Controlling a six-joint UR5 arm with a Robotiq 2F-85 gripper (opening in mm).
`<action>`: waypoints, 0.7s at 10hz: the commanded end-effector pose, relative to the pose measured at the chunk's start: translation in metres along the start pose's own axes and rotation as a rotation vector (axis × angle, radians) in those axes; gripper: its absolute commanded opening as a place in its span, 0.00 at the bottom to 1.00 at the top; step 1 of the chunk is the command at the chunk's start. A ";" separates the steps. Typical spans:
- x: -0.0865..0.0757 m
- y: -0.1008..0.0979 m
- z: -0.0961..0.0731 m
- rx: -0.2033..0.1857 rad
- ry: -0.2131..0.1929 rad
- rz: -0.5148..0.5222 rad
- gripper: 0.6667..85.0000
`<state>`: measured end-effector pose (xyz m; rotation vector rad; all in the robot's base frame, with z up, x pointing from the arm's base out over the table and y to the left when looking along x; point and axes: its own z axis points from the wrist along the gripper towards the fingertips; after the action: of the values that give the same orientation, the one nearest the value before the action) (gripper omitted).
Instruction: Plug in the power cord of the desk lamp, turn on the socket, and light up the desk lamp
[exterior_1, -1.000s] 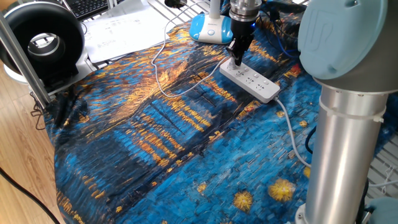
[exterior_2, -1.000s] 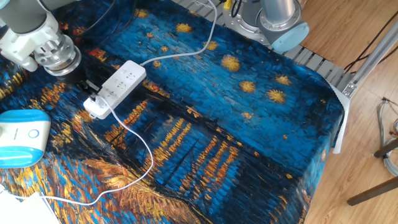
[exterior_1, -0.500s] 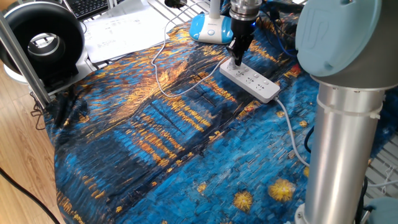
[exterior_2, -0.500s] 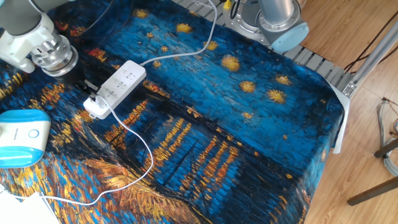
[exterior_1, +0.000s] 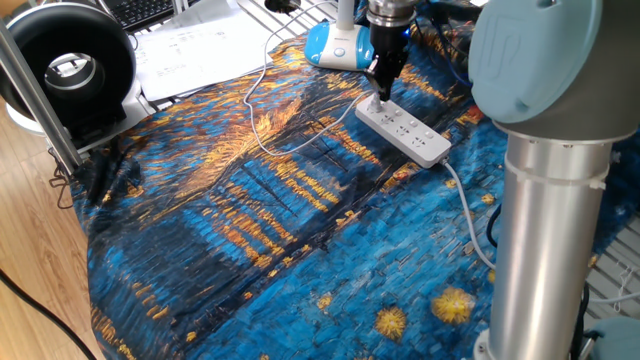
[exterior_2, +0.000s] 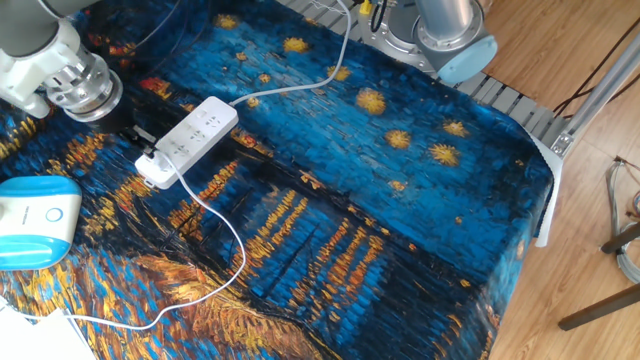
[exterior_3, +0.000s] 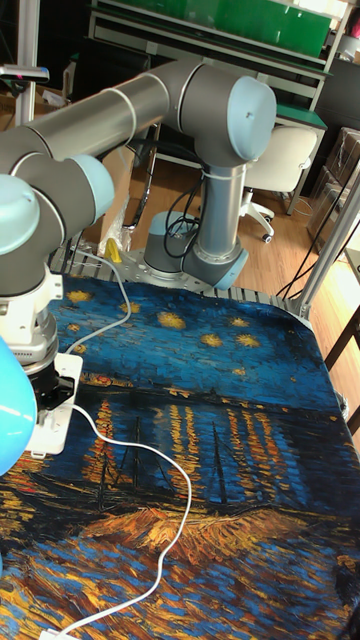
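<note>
the thin white power cord (exterior_1: 262, 85) curves across the blue and orange painted tablecloth (exterior_1: 250, 230) to the long white power strip socket (exterior_1: 404, 130). the black two-finger gripper (exterior_1: 381, 88) hangs fingertips-down over the socket's lamp-side end; grip cannot be told.

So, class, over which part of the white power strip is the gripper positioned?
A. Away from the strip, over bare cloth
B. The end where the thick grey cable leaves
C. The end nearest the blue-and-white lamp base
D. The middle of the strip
C: the gripper stands at the power strip end closest to the lamp base, opposite the thick grey cable.
</note>
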<state>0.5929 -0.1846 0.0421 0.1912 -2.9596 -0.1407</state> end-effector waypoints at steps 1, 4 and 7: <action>-0.004 0.001 -0.015 0.026 -0.010 0.014 0.01; -0.006 -0.003 -0.022 0.059 -0.018 0.013 0.01; -0.005 -0.003 -0.024 0.059 -0.018 0.018 0.01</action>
<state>0.6002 -0.1898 0.0599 0.1809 -2.9752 -0.0517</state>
